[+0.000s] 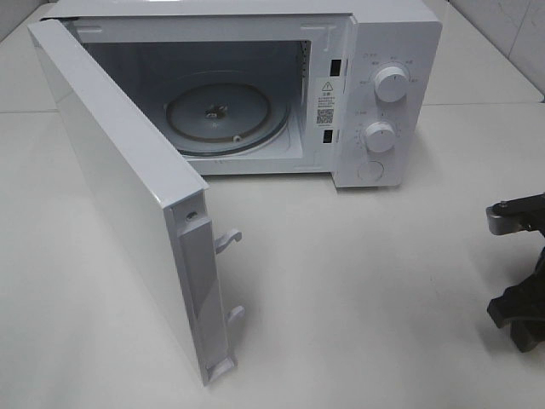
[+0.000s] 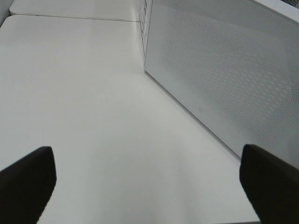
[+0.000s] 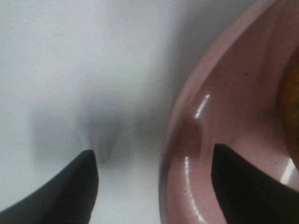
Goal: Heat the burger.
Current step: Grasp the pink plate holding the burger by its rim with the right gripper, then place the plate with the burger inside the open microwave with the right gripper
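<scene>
Of the burger (image 3: pixel 292 102) I could make out only a blurred golden-brown sliver at the very edge of the right wrist view, sitting on the pink plate (image 3: pixel 187 186). The right jaws stood partly open astride the plate's rim. One dark finger (image 3: pixel 247 186) was over the inside of the plate, near the burger. The other finger (image 3: pixel 60 196) was outside it above the tabletop (image 1: pixel 366 290), with a clear gap between it and the rim. I could not see them gripping anything. In the high view a piece of the right arm (image 1: pixel 519 311) showed at the right edge, well apart from the microwave (image 1: pixel 400 34).

The microwave sat at the back of the tabletop with its door (image 1: pixel 128 196) swung wide to the left. Inside, the glass turntable (image 1: pixel 226 115) lay flat on the cavity floor. Two white knobs (image 1: pixel 392 83) sat one above the other on the panel to the right of the cavity.

The left jaws were spread wide and held nothing, their fingers (image 2: pixel 28 186) up and away from the door, its dotted face in the left wrist view.
</scene>
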`<state>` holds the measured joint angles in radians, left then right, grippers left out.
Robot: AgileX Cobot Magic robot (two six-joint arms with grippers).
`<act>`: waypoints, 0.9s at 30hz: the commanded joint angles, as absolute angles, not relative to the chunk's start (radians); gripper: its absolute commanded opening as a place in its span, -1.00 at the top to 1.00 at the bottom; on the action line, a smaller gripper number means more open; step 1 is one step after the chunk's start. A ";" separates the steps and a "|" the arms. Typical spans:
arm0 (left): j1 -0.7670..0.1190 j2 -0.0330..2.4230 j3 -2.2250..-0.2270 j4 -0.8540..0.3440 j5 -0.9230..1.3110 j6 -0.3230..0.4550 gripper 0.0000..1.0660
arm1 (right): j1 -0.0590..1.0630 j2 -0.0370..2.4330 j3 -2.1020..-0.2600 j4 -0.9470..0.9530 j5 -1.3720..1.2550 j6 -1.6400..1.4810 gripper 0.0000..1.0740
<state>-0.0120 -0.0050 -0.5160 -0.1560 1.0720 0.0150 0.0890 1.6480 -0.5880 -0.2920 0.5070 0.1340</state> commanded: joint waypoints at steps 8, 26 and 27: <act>-0.010 -0.020 -0.515 -0.154 1.067 0.013 -0.88 | 0.081 1.652 -0.583 -0.351 0.502 0.169 1.00; -0.010 -0.020 -0.515 -0.154 1.067 0.013 -0.88 | 0.084 1.649 -0.585 -0.364 0.504 0.216 1.00; -0.010 -0.020 -0.515 -0.154 1.067 0.013 -0.88 | 0.084 1.649 -0.585 -0.364 0.504 0.216 1.00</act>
<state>-0.0120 -0.0050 -0.5160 -0.1560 1.0720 0.0150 0.0890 1.6480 -0.5880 -0.3620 0.4930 0.2040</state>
